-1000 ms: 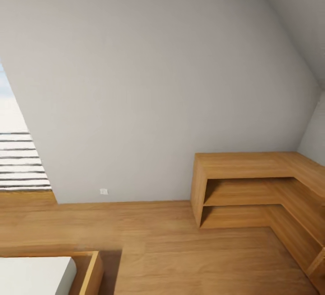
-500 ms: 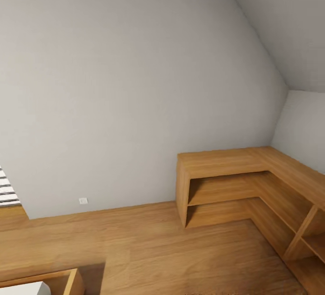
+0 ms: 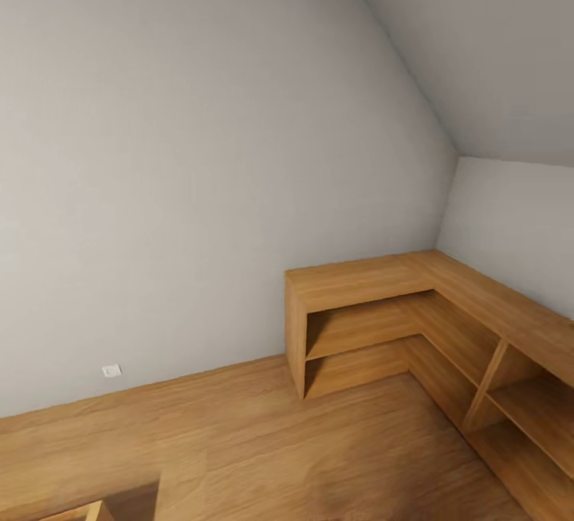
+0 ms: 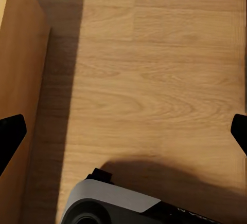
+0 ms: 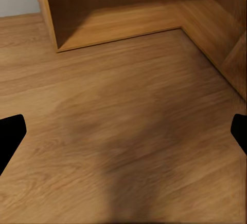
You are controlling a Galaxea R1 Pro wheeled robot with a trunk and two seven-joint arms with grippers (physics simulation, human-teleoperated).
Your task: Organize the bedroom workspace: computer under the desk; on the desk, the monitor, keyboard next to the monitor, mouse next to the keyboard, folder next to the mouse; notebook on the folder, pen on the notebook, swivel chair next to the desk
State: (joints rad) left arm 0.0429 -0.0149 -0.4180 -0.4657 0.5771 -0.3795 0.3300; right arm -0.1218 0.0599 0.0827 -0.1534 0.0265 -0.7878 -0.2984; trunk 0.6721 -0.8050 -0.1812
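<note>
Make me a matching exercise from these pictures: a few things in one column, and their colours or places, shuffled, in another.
Things:
1. wall socket
2. L-shaped shelf unit
3. sloped wall
4. left gripper

Descriptions:
A. plain pale grey
B. light wood, in the room's corner
C. open, above the floor
D. small, white, low on the wall

Pairs: 1-D, 2-B, 3-A, 4-C

plain pale grey sloped walls (image 3: 199,146), light honey-wood floor (image 3: 255,441) with plank grain, matching honey-wood L-shaped low cabinet (image 3: 375,282) at lower right, small white wall socket (image 3: 112,370) lower left, black fingertips (image 5: 10,131), grey-and-black robot base (image 4: 118,206)
</note>
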